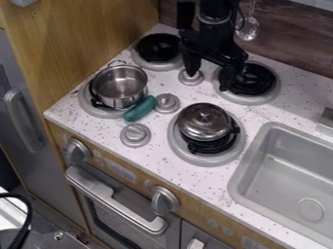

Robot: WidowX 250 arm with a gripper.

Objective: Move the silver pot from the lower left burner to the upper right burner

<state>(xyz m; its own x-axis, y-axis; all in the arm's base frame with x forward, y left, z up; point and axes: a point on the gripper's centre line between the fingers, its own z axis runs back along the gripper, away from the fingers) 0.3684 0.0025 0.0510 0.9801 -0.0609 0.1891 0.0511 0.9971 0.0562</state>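
Gripper (pixel 208 76) empty, fingers apart; silver pot (pixel 120 86) may tip if pinched off-centre at its rim, nudging the green object (pixel 139 109).

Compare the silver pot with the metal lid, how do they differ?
The pot is open-topped, while the lid is domed, with a knob. The pot sits on the lower left burner, the lid over the lower right burner. Both are round, shiny, silvery metal.
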